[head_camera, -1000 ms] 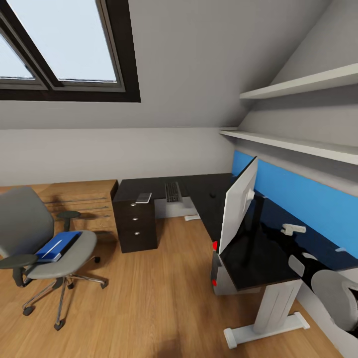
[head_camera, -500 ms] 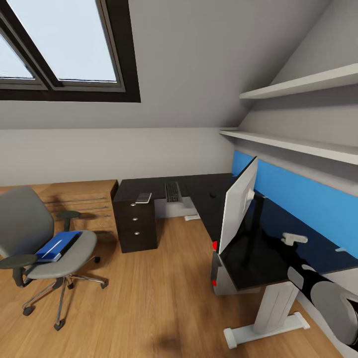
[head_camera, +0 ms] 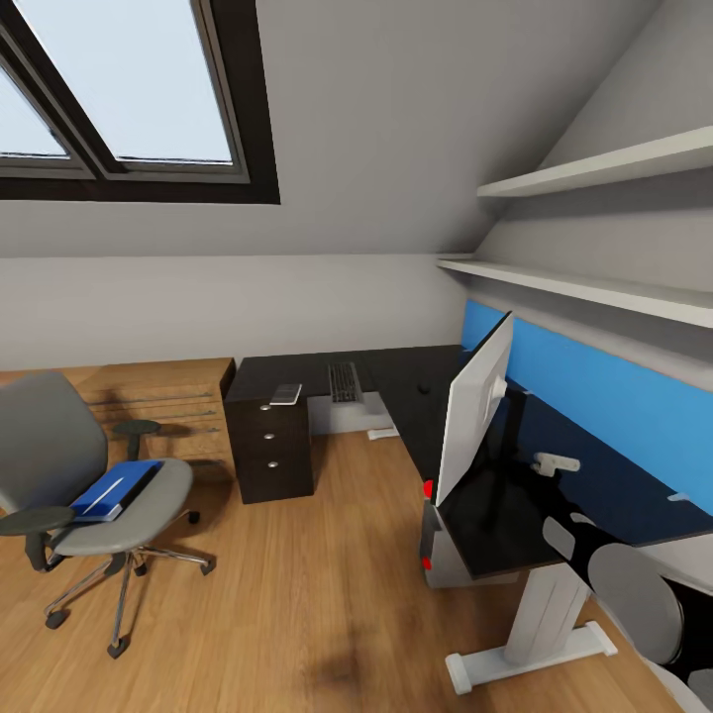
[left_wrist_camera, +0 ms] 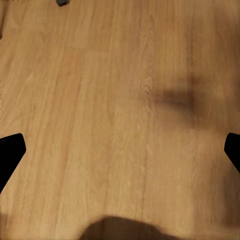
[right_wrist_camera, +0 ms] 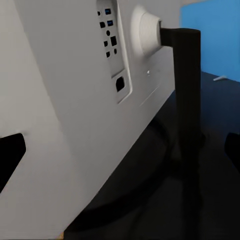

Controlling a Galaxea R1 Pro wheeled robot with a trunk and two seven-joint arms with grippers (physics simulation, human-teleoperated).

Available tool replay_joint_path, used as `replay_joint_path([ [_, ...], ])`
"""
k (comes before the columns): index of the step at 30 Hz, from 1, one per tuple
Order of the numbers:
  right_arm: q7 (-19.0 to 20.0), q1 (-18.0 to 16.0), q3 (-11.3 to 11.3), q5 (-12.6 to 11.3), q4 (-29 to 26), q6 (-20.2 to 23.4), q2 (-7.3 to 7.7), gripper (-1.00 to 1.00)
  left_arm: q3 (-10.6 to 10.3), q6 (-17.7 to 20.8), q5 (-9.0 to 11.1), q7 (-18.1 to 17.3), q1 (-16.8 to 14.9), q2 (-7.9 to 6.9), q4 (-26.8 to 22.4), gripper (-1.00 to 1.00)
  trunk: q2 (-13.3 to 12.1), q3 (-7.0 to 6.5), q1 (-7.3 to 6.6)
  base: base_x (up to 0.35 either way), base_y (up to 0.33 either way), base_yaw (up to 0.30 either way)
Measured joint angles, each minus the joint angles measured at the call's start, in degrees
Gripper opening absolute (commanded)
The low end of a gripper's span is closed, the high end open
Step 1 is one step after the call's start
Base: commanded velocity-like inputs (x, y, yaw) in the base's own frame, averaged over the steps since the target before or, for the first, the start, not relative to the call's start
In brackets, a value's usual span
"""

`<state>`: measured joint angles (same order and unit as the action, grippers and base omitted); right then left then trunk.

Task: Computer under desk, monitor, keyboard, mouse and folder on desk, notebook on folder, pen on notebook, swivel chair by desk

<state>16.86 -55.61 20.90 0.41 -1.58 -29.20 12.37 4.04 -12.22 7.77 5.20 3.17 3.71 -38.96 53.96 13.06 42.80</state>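
Now the right gripper, fingers spread apart and empty, has come nearer the pale back of the monitor at the desk front edge, probably to turn it.

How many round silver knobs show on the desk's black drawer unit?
3, in a column down the drawer unit front: top, middle, bottom. Any on other faces would be hidden.

even daylight from the skylight; soft shadows, slight blur.
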Motion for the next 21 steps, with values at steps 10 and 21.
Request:
replay_joint_path([
  [10, 0.0, 0.2, 0.1, 0.1, 0.4, -0.4, -0.34, 1.0, 0.1, 0.0, 0.0, 0.1, 0.0, -0.05, 0.0, 1.0, 0.0, 0.0, 0.0, 0.0, 0.0, 0.0],
  [21, -0.5, 0.2, 0.0, 0.0, 0.4, -0.4, -0.43, 1.0, 0.2, 0.0, 0.1, 0.1, 0.0, -0.05, 0.0, 1.0, 0.0, 0.0, 0.0, 0.003, -0.02, 0.0],
])
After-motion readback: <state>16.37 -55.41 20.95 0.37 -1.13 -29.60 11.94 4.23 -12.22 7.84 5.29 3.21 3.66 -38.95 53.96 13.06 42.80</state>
